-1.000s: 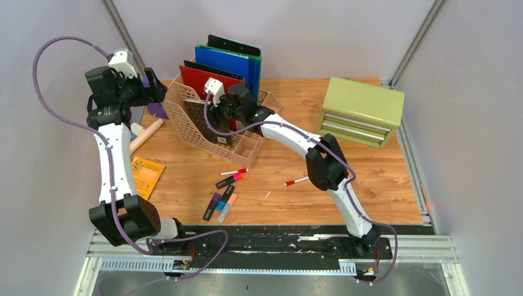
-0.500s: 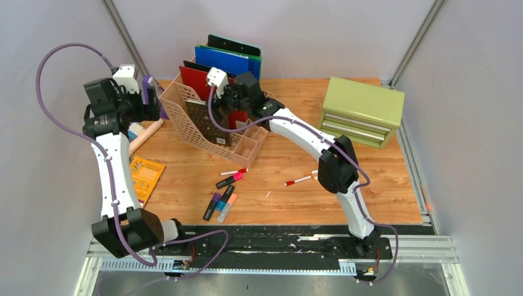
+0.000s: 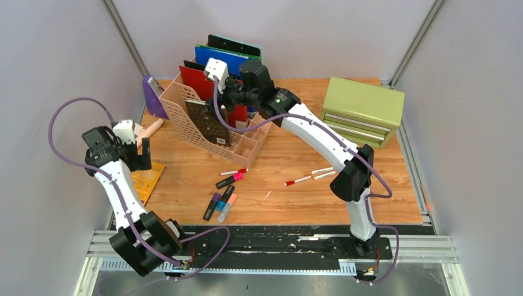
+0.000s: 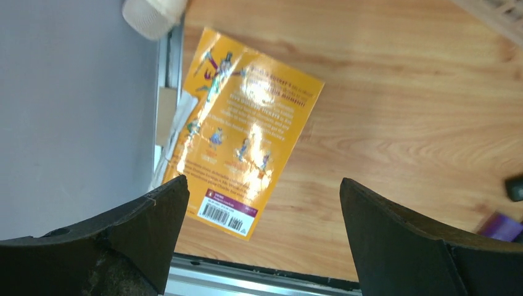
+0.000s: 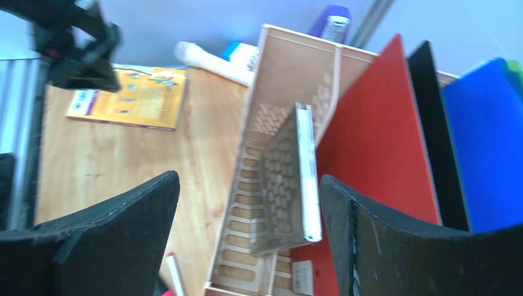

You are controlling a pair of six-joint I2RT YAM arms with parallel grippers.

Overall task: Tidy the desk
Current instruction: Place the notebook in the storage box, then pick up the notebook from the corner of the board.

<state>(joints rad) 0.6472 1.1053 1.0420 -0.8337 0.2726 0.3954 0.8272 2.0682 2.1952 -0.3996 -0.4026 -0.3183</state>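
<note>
Table (image 3: pixel 290 206) fills the overhead view, with loose markers (image 3: pixel 223 200) strewn mid-surface and folders (image 3: pixel 228 61) filed upright in a beige rack (image 3: pixel 191 117). Left wrist camera: left end effector (image 4: pixel 262 185), fingers wide apart and empty, hangs over a yellow booklet (image 4: pixel 247 123), likely the next pickup; its barcode shows only here. Right wrist camera: right end effector (image 5: pixel 247 185), fingers apart, holds nothing above the rack's dividers.

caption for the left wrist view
Open left gripper above a glossy orange paperback book lying on the light wood-grain desk
</note>
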